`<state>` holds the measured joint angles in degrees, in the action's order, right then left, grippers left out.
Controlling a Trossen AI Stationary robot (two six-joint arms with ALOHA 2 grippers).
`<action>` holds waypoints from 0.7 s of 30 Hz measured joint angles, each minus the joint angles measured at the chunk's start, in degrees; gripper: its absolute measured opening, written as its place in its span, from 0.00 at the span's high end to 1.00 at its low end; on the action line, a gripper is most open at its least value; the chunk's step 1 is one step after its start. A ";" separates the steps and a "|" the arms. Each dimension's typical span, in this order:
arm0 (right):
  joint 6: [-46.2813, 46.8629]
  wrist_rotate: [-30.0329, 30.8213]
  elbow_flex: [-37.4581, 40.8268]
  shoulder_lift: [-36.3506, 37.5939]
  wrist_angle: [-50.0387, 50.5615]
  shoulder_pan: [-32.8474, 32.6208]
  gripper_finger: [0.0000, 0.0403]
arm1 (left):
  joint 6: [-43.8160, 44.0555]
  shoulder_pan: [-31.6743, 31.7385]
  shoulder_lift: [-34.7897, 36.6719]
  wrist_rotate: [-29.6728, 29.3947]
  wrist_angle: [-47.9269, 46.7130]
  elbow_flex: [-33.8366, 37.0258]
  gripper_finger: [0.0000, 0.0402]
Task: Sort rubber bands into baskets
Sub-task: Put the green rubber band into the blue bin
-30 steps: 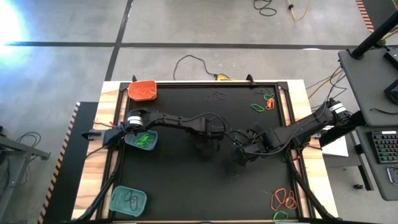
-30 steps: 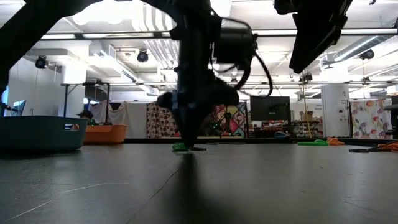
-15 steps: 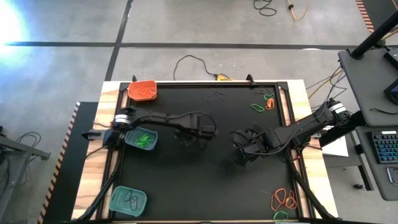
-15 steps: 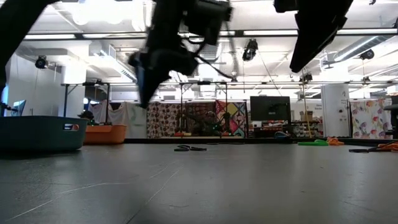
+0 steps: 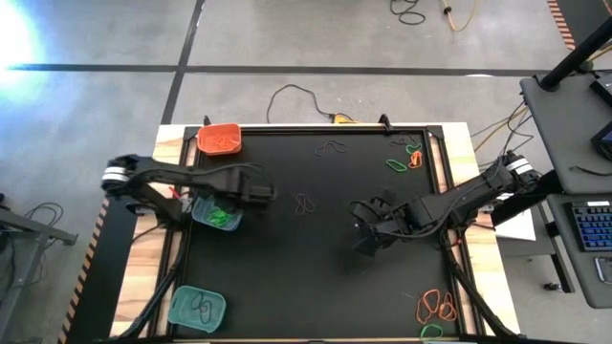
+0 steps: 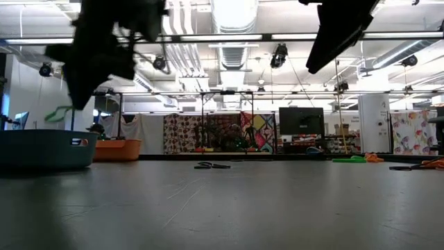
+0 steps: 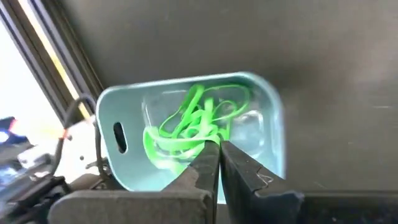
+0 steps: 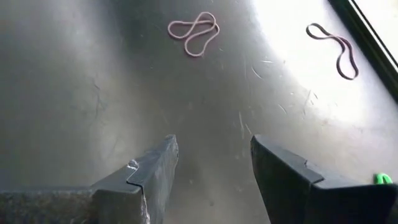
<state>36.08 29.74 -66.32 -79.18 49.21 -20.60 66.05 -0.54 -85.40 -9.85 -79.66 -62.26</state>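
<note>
My left gripper (image 7: 217, 163) pinching a green band (image 7: 186, 127) above the middle teal basket (image 5: 216, 213) at left, black band (image 5: 305, 204) mid-table, my right gripper (image 8: 214, 163) spread over bare mat, bands (image 5: 436, 306) near right.

Black tabletop mat (image 8: 124, 93) showing matt, finely scratched surface. Pale wooden table border (image 5: 483, 258) around mat looking grained. Teal rounded plastic basket (image 7: 273, 134) appearing smooth, glossy. Bright green rubber bands (image 7: 193, 121) inside basket gleaming slightly.
</note>
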 joint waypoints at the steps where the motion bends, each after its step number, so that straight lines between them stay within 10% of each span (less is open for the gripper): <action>1: 0.05 -0.08 0.00 0.00 -0.06 0.00 0.51 | 1.13 0.06 1.39 0.14 1.29 2.22 1.00; 12: 5.04 -3.33 0.00 0.25 3.91 2.81 0.51 | 3.55 0.42 6.70 3.42 18.67 19.22 1.00; 21: 12.17 -6.25 0.74 6.69 18.34 18.60 0.51 | 0.68 0.42 6.50 3.33 19.90 22.56 0.94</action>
<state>48.25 23.49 -65.58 -72.49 67.55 -2.00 66.73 -0.12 -78.89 -6.52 -59.76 -39.70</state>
